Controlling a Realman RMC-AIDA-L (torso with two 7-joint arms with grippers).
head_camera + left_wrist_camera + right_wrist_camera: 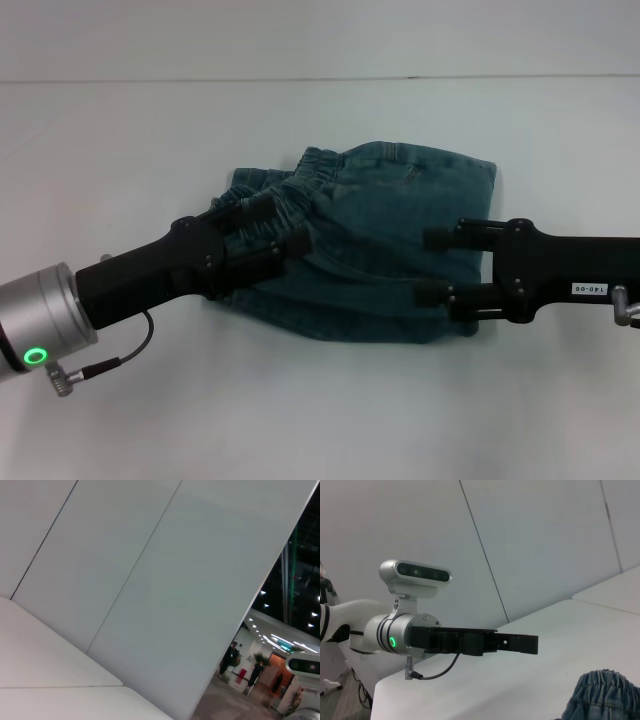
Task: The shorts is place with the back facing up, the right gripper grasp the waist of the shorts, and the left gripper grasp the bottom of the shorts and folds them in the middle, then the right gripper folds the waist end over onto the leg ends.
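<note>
The left gripper point(278, 228) hovers at the elastic waist end of the shorts point(390, 240), at their 9 o'clock side, its two fingers spread apart and holding nothing. The right gripper point(432, 267) sits at the shorts' 4 o'clock side, fingers point(445, 294) likewise parted, both over the denim, gripping nothing visible. The shorts lie folded in half at the centre of the white table point(150, 150). From the right wrist view, the left gripper point(530, 644) hangs above the table, the gathered waistband point(605, 695) nearby.

The left gripper point(285, 225) hides part of the shorts point(390, 240) at their waist
</note>
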